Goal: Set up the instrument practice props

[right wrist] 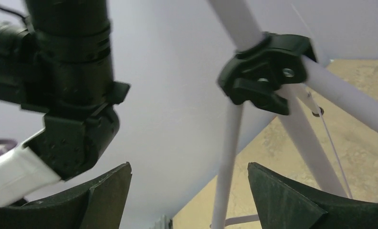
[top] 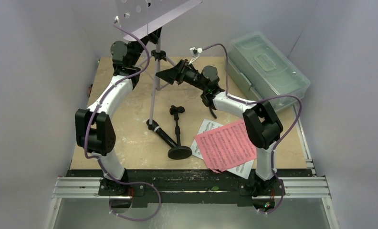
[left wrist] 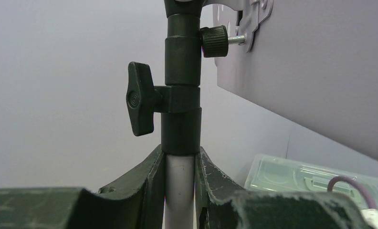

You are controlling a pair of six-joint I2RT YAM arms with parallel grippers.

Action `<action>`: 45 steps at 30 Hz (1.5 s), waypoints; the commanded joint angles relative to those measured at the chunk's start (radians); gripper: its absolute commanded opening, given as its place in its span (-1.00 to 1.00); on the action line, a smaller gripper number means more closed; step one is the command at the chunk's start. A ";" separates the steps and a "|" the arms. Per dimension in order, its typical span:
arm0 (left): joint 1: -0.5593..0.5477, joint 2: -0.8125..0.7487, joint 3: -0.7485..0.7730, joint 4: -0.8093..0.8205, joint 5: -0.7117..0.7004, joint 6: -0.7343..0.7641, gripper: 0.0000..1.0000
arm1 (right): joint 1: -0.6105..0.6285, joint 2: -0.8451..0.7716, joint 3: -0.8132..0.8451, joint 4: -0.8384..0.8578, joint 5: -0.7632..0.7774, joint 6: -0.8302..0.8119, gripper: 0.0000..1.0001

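**Right tool gaping at the tripod hub while the left is pinching the pole**

The music stand [top: 154,90] is standing near the back of the tabletop [top: 125,138], its long axis running upright, tray [top: 163,12] at the top. The left tool [left wrist: 180,183] is gripping the pale pole narrowly, just under the black collar [left wrist: 182,100]. The right tool [right wrist: 189,191] is spread wide, holding nothing, and is facing the hub [right wrist: 266,71], which is lying ahead and above it. It is the nearer arm for the legs, so it is probably lining up on them.

The right wrist view is showing one leg [right wrist: 227,157] falling between the open fingers, touching neither. The overhead view is hiding that, but is showing the mic stand [top: 178,131] and sheets [top: 225,143] lying flat nearby.
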 commanded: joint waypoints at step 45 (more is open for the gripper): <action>0.163 -0.006 -0.085 0.534 0.214 -0.358 -1.00 | 0.165 0.465 0.436 -0.070 0.812 -0.017 -1.00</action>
